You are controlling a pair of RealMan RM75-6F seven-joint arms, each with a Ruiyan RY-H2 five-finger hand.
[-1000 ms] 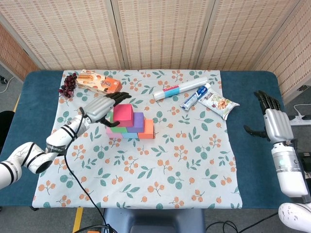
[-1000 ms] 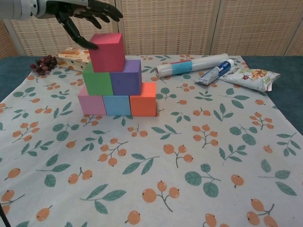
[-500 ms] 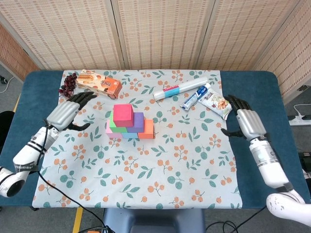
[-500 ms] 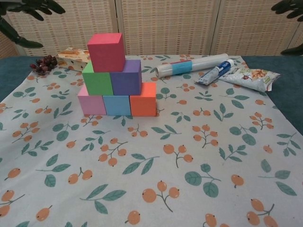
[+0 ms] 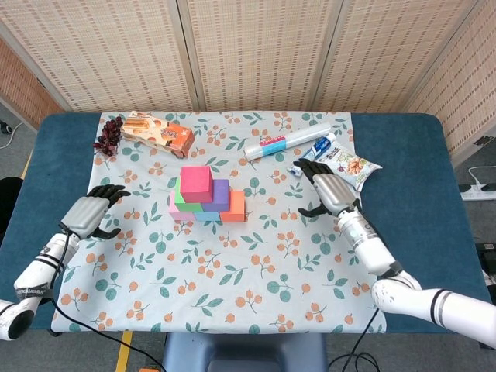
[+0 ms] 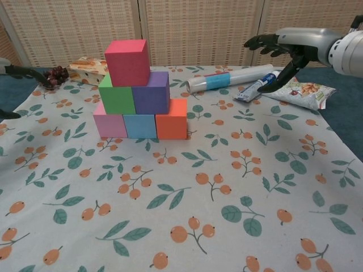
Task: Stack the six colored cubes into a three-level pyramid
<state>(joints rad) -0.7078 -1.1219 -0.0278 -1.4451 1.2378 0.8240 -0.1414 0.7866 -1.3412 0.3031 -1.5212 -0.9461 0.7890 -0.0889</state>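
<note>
**Pyramid built, both hands free of it**

Six cubes sit stacked mid-cloth [image 5: 232, 256] on the worktop [image 5: 411, 155]. Bottom row: pink cube [image 6: 109, 124], blue cube [image 6: 140, 126], orange cube [image 6: 172, 119], touching side by side. Middle row: green cube [image 6: 116, 95] and purple cube [image 6: 151, 92]. Red cube [image 6: 127, 62] on top, sitting over the green one and a bit of the purple.

Left hand [image 5: 91, 211] hangs over the cloth's left edge, well apart from the stack, palm down, fingers spread and slightly curled, holding nothing. Forearm runs back toward the lower left corner. In the chest view only its dark fingertips show at the left border.

Right hand [image 5: 329, 188] is right of the stack, near the toothpaste [image 5: 313, 153] and snack bag [image 5: 350, 165], palm down, fingers splayed, thumb out, holding nothing. Arm comes in from the lower right.

Roll [image 5: 287, 140], box [image 5: 157, 130] and grapes [image 5: 108, 136] lie along the far side.
</note>
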